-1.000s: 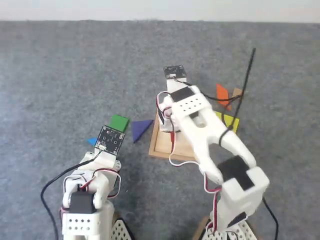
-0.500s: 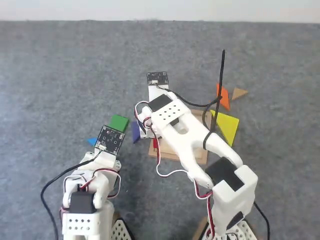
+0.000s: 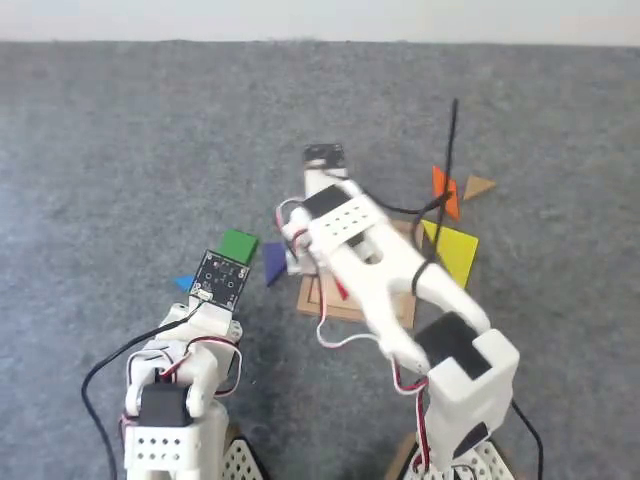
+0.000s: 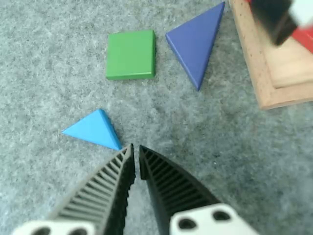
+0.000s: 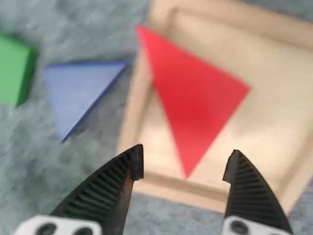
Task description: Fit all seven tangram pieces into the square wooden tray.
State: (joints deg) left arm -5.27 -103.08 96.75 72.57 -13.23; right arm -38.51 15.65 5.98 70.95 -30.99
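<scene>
The square wooden tray (image 5: 134, 110) holds a red triangle (image 5: 193, 105) near its corner, with one tip resting up on the left rim. My right gripper (image 5: 186, 164) hovers open above that corner with nothing between its fingers. In the high view the right arm (image 3: 345, 215) covers most of the tray (image 3: 318, 300). A dark blue triangle (image 4: 195, 44), a green square (image 4: 131, 55) and a light blue triangle (image 4: 93, 129) lie on the carpet beside the tray (image 4: 264, 63). My left gripper (image 4: 136, 152) is shut and empty, right next to the light blue triangle.
On the tray's far side, a yellow triangle (image 3: 455, 250), an orange piece (image 3: 444, 190) and a tan triangle (image 3: 478, 186) lie on the grey carpet. A black cable (image 3: 450, 150) rises from the right arm. The left arm (image 3: 215, 285) stands near the front.
The right arm swung left across the tray, uncovering the yellow triangle, then eased slightly back to the right. The left arm and the loose pieces have not moved.
</scene>
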